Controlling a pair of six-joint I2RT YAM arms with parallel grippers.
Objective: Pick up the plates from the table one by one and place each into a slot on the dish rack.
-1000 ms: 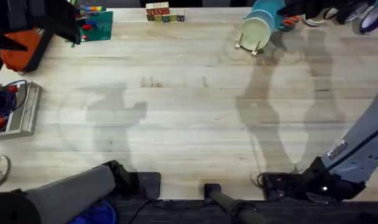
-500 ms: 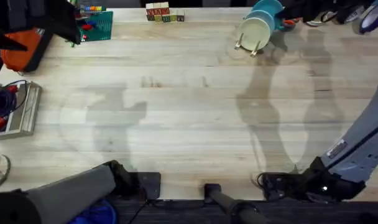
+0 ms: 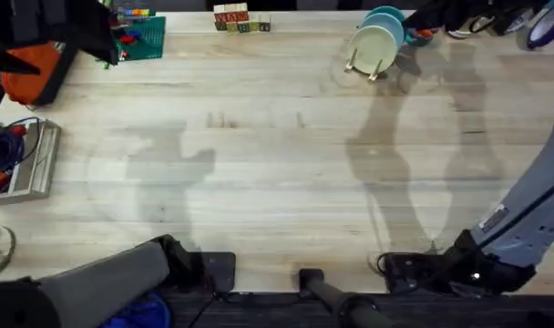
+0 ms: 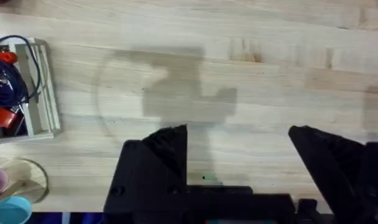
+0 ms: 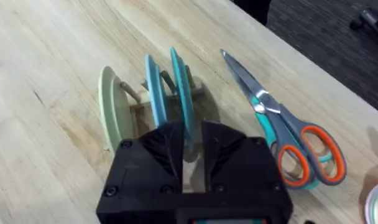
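Three plates (image 5: 148,93) now stand racked; right tool (image 5: 190,146) has lowered its turquoise one.

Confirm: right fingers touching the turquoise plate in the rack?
Touching. Right wrist view shows the right gripper fingers opening around the turquoise plate's lower edge.

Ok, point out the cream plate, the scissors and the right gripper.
cream plate (image 5: 108,106), right wrist view, on its flat face.
scissors (image 5: 263,112), right wrist view, at the pivot where the blades cross.
right gripper (image 5: 190,146), right wrist view, midway between its fingertips, on a blue plate's edge.
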